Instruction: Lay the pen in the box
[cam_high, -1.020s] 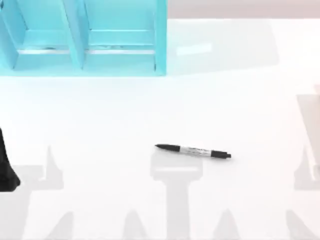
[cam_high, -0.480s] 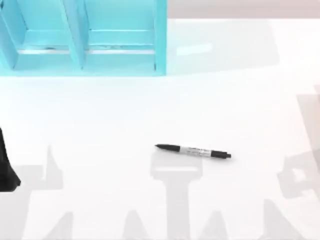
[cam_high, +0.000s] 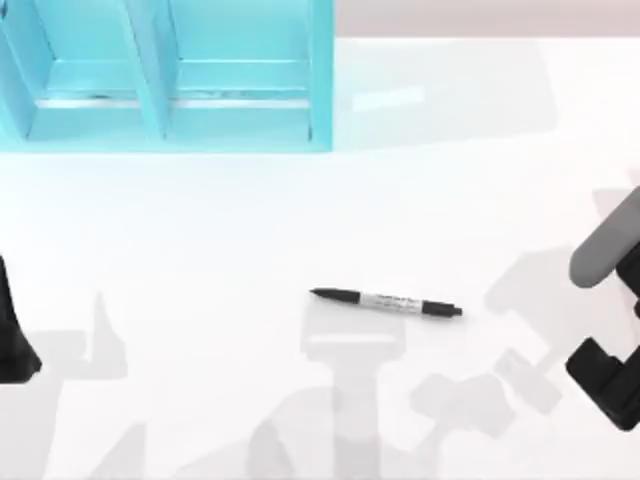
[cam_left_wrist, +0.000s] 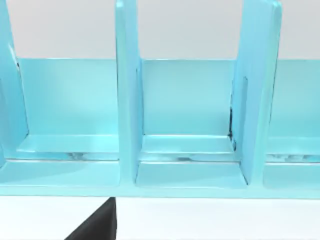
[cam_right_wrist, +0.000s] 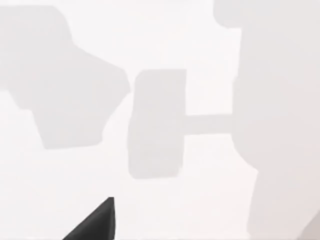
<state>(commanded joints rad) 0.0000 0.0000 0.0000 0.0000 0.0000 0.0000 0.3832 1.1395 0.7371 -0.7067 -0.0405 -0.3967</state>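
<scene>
Pen (cam_high: 386, 302) flat mid-worktop, tapered tip leftward, well apart from box (cam_high: 165, 120) at far-left corner; right arm (cam_high: 608, 330) at right edge, left arm (cam_high: 14, 335) parked at left edge, finger opening of either impossible to tell.

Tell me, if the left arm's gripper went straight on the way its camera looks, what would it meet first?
Probably the box: the left wrist view faces its open compartments head-on across a strip of bare table, though depth is hard to judge.
</scene>
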